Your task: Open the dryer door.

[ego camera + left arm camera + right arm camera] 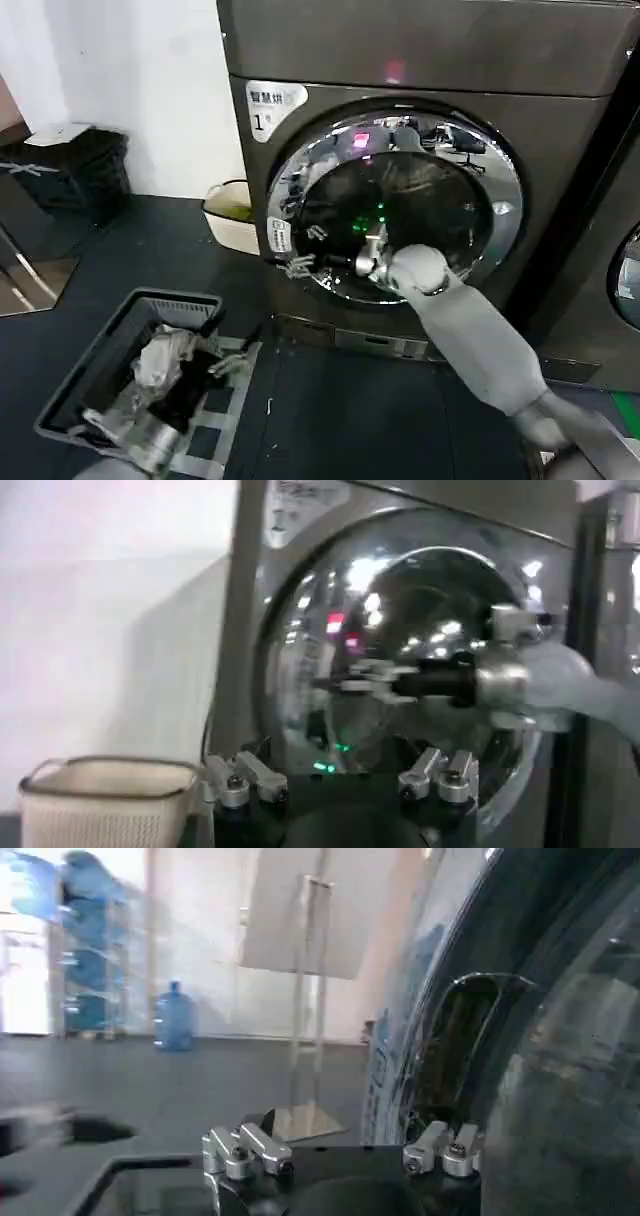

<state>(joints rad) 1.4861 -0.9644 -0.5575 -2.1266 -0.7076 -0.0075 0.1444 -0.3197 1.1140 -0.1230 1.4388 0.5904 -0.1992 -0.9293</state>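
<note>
The dryer is a dark grey machine with a white label marked "1". Its round dryer door, a chrome ring around dark glass, lies against the front. My right arm reaches in from the lower right. My right gripper is open at the door's left rim, beside a recessed slot in the ring, with nothing between its fingers. The left wrist view shows that same gripper in front of the door. My left gripper is open and empty, low and well back from the dryer.
A white laundry basket stands on the floor left of the dryer. A dark crate of clothes sits front left. A black bin is by the left wall. A neighbouring machine stands on the right.
</note>
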